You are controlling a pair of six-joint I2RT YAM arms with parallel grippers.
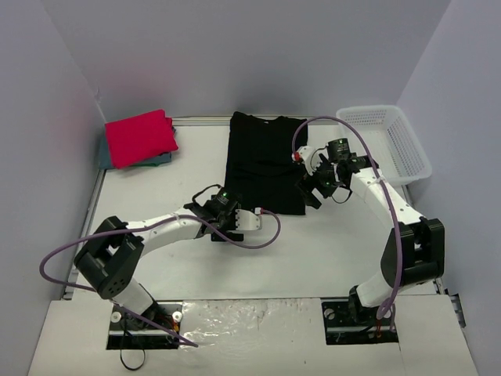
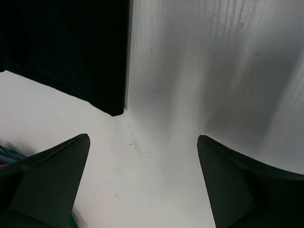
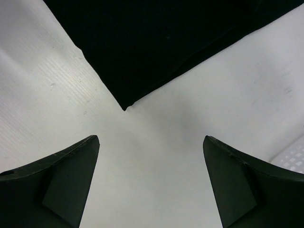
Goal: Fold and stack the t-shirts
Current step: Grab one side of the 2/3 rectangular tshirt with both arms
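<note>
The white table (image 1: 313, 251) fills the scene, walled in by pale panels at the left, far and right sides. On it, far of centre, the black t-shirt (image 1: 262, 160) lies flat as a tall rectangle, its collar end toward the far wall and its near edge about level with the two wrists. The white mesh basket (image 1: 391, 141) stands at the far right, well apart from the black shirt. In the far left corner the red-pink t-shirt (image 1: 141, 137) lies folded on top of the teal-blue t-shirt (image 1: 162, 160), of which only a thin edge shows along the near and left sides. The left arm reaches from the near left across the table, and the left gripper (image 1: 221, 205) sits just beside the near left corner of the black shirt; in the left wrist view its jaws stand wide (image 2: 142, 142) over bare table with nothing between them, the shirt's corner (image 2: 66, 47) lying just ahead of the fingers. The right arm bends in from the near right, and the right gripper (image 1: 313, 184) hangs near the shirt's near right edge; its jaws also stand wide and hold nothing (image 3: 151, 142), with a corner of the black cloth (image 3: 156, 42) ahead of them and a bit of the basket's mesh (image 3: 292, 159) at the right.
</note>
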